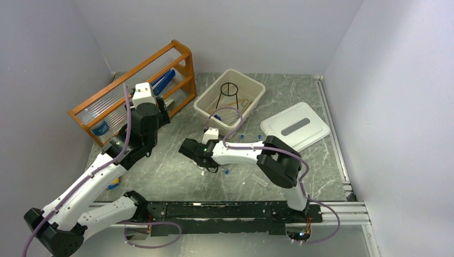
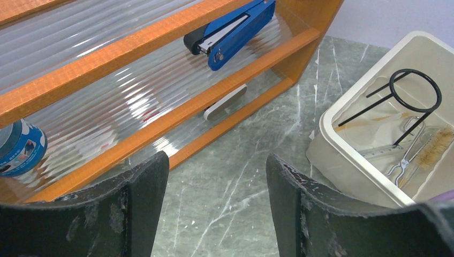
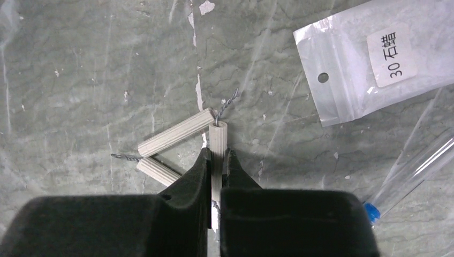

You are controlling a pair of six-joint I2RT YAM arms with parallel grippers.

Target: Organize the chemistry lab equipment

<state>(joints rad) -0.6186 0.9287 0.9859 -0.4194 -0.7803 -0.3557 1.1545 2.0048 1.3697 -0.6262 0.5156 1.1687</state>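
The right gripper is squeezed tight on one side of the wire triangle. The triangle lies flat on the worktop, near the middle. The side that is held runs straight out from the gripper. A second side slants down to the left. The two meet at a corner where a twist of wire pokes out, away from the gripper. A white packet lies off to the right, apart from the triangle. A clear blue-capped vial lies just by it. The left gripper hangs wide open, holding nothing, near the orange rack. The black ring tripod stands upright in the beige tub.
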